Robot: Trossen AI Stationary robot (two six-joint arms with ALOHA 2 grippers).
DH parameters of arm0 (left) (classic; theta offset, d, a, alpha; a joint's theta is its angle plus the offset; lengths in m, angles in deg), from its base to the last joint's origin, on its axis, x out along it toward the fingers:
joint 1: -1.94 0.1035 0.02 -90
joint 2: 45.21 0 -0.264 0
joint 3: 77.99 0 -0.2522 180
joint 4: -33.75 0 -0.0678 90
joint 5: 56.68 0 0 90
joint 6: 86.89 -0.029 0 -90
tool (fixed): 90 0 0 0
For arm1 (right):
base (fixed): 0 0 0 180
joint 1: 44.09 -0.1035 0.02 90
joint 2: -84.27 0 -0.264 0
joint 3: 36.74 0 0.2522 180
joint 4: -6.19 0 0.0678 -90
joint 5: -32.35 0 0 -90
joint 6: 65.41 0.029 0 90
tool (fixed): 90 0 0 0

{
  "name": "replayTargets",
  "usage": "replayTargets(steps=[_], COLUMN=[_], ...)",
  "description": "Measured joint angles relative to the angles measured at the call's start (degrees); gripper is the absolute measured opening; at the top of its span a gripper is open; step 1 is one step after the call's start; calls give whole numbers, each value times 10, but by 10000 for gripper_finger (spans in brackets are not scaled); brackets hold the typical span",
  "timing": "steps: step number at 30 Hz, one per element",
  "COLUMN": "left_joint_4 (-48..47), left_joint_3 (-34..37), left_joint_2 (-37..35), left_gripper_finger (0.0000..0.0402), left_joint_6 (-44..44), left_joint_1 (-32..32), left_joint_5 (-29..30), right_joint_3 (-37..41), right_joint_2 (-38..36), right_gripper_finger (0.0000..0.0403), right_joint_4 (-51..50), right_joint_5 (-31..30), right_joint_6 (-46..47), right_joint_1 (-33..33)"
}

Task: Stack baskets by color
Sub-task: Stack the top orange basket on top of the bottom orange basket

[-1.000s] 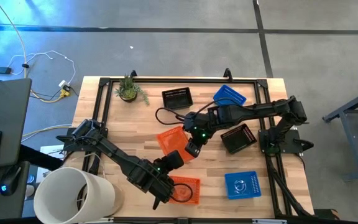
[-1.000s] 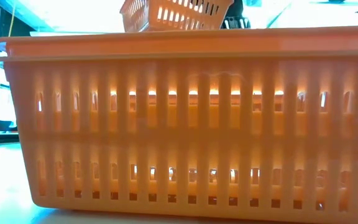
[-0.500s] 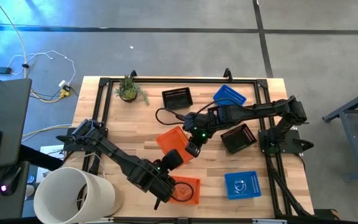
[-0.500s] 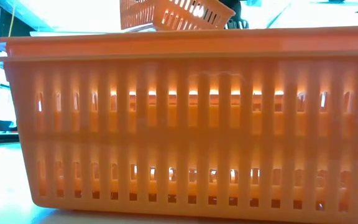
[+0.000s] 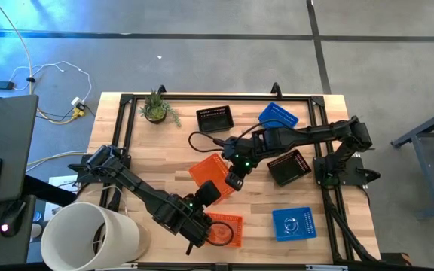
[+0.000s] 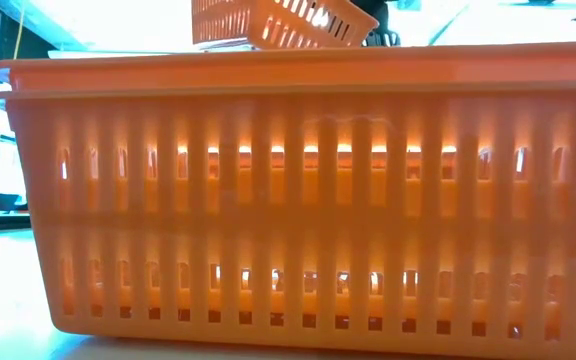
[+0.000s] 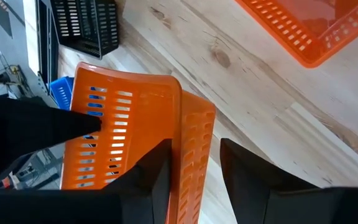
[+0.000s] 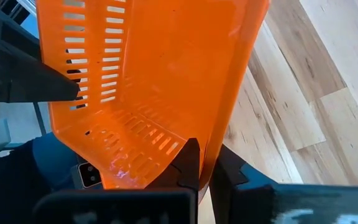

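- The right gripper (image 5: 232,181), at the centre of the high view, is clamped shut on the wall of a lifted orange basket (image 5: 209,170). In the right wrist view its fingertips (image 8: 190,163) pinch that thin wall from both sides, which I judge is why the basket hangs tilted, not level.
- The left gripper (image 5: 202,218), lower centre of the high view, has its jaws parted. In the left wrist view they stand either side of this same basket's (image 7: 129,137) edge without clearly pressing it, so it looks let go.
- The lifted basket's long axis runs from the upper left toward the lower right in the high view, its open side tipped up and toward the frame's left.
- A second orange basket (image 5: 223,228) lies flat near the table's front edge, just right of the left gripper, long axis across the frame; it is probably the stack's base.
- Black baskets (image 5: 215,118) and blue baskets (image 5: 293,223) lie apart, unstacked.
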Motion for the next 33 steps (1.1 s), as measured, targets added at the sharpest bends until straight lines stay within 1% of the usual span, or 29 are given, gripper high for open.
replayTargets(steps=[6,10,13,15,16,21,25,33], left_joint_4=[0,0,-3,-7,-6,-8,-28,-71], left_joint_3=[0,0,0,0,0,0,0,1], left_joint_2=[0,0,-3,-10,-15,-25,-34,-36], left_gripper_finger=[117,117,117,117,117,117,117,117], left_joint_6=[-19,-21,-21,-21,-18,26,67,169], left_joint_1=[-1,-6,-12,-16,-18,-17,-23,-32], left_joint_5=[-4,9,39,40,38,12,-11,-86], right_joint_3=[0,0,0,1,1,1,1,1], right_joint_2=[0,0,0,1,1,2,2,2], right_gripper_finger=[0,0,0,1,1,1,1,1], right_joint_4=[-8,-22,-56,-83,-79,-75,-74,-64], right_joint_5=[16,17,-3,-12,-19,-21,-19,-19], right_joint_6=[-5,-17,-26,-34,-37,-46,-53,-60], right_joint_1=[0,-6,-10,-11,-12,-14,-19,-42])
